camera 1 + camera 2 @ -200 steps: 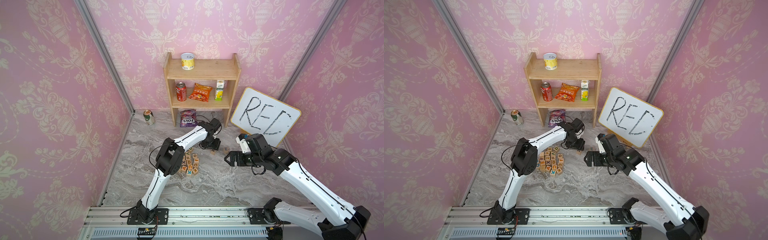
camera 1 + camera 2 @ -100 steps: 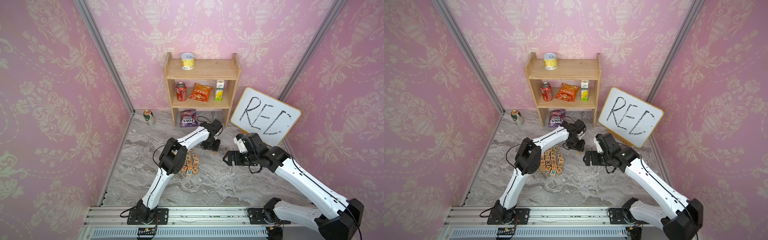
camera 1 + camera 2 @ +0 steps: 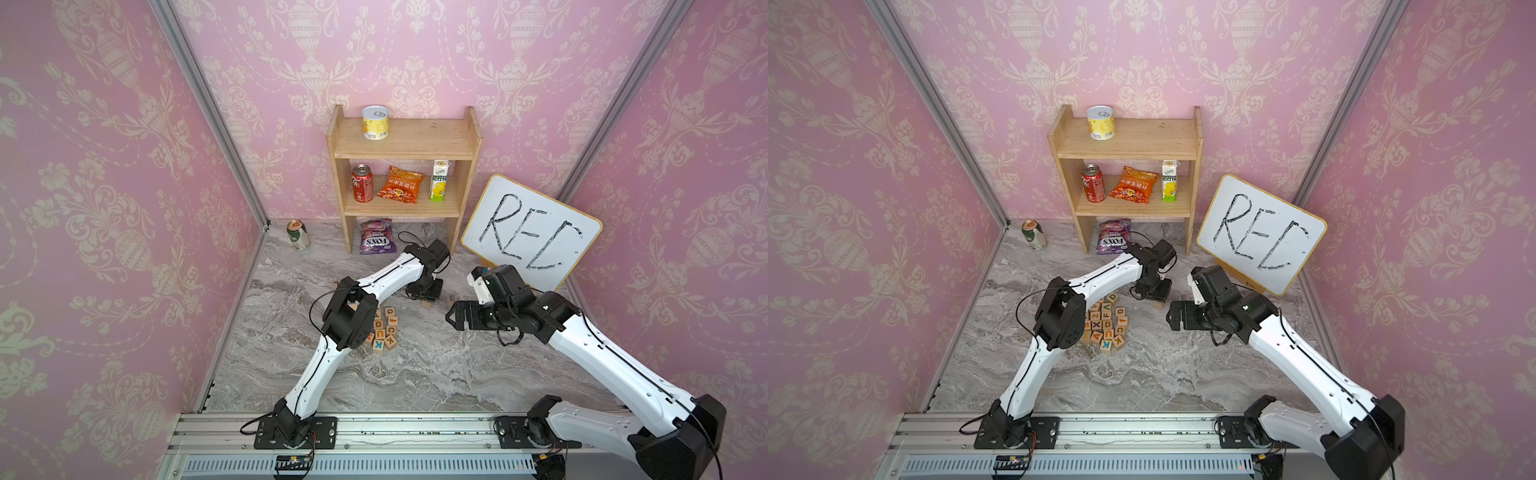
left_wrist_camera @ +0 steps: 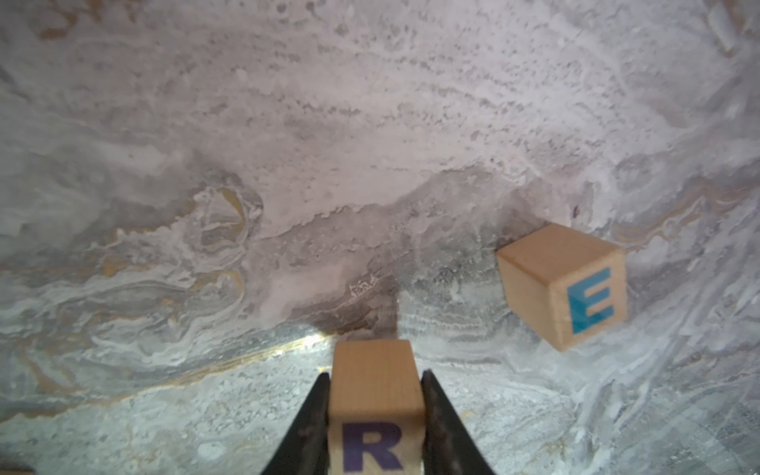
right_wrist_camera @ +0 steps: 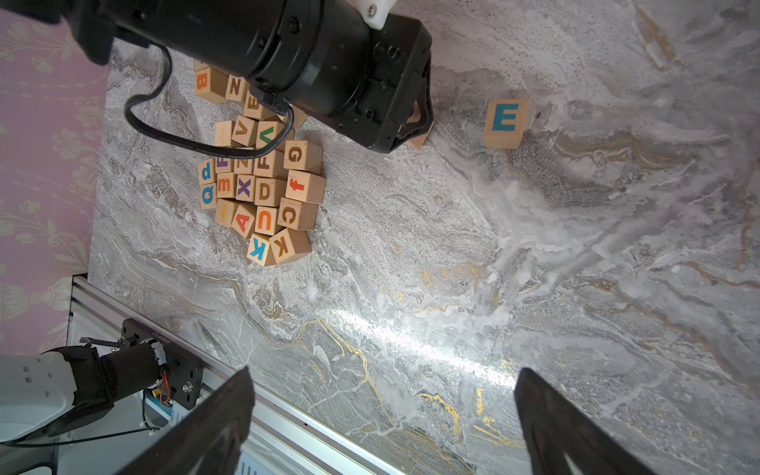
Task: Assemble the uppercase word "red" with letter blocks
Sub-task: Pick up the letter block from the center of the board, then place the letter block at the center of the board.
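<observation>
My left gripper (image 4: 376, 374) is shut on a letter block with a purple R (image 4: 376, 407), low over the marble floor. In both top views this gripper (image 3: 424, 296) (image 3: 1158, 297) points down in front of the shelf. A letter block with a blue E (image 4: 563, 283) (image 5: 505, 122) lies alone a short way to its right (image 3: 452, 298). The other letter blocks form a pile (image 3: 384, 328) (image 3: 1106, 324) (image 5: 263, 185) under the left arm's elbow; one shows a D (image 5: 266, 192). My right gripper (image 5: 382, 372) (image 3: 451, 320) hovers open and empty over bare floor.
A wooden shelf (image 3: 405, 141) with cans and snacks stands at the back, a purple candy bag (image 3: 376, 237) at its foot. A whiteboard (image 3: 532, 237) leans back right, behind the right arm. A can (image 3: 297, 235) stands back left. The metal rail (image 3: 374, 432) runs along the front.
The left gripper's jaws have closed onto the R block. The right arm has drifted slightly to the left with its gripper still open.
</observation>
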Robot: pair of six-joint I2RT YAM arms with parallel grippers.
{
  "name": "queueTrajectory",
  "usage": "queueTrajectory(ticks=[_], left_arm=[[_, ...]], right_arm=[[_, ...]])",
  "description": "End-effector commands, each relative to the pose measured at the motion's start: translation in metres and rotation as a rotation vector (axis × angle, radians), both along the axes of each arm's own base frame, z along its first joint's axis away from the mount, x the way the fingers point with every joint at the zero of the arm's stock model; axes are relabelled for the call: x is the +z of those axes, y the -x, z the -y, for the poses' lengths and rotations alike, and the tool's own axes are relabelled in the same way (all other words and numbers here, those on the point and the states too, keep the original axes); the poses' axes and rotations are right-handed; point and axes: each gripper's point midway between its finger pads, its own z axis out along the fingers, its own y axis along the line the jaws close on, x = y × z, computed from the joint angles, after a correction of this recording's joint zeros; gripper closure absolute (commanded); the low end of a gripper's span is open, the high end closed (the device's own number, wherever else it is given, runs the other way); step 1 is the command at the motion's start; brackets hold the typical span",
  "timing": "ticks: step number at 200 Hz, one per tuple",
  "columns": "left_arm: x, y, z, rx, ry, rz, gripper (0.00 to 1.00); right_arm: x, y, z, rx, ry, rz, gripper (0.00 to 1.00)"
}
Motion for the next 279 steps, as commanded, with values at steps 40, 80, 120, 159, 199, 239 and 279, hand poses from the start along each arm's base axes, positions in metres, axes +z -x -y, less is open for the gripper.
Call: queueTrajectory(ticks=[40, 80, 120, 159, 199, 239, 279], left_arm=[[0.001, 0.006, -0.001, 0.245, -0.103, -0.006, 0.68], [-0.002, 0.002, 0.005, 0.369, -0.063, -0.016, 0.69], [-0.009, -0.003, 0.012, 0.397, -0.039, -0.026, 0.69], [-0.017, -0.011, 0.016, 0.395, -0.041, -0.017, 0.68], [-0.023, -0.012, 0.021, 0.370, -0.031, -0.022, 0.53], [-0.012, -0.016, 0.023, 0.362, -0.012, 0.001, 0.36], [-0.001, -0.029, 0.019, 0.384, 0.008, 0.032, 0.34]], right_arm=[[0.004, -0.002, 0.001, 0.020, 0.023, 0.024, 0.00], [0.005, 0.001, 0.003, 0.020, 0.027, 0.029, 0.00], [0.004, 0.006, 0.008, 0.021, 0.037, 0.031, 0.00], [0.004, 0.009, 0.011, 0.027, 0.048, 0.031, 0.00], [0.003, 0.011, 0.013, 0.030, 0.053, 0.030, 0.00], [0.002, 0.010, 0.012, 0.034, 0.055, 0.031, 0.00], [0.000, 0.009, 0.010, 0.042, 0.055, 0.024, 0.00]])
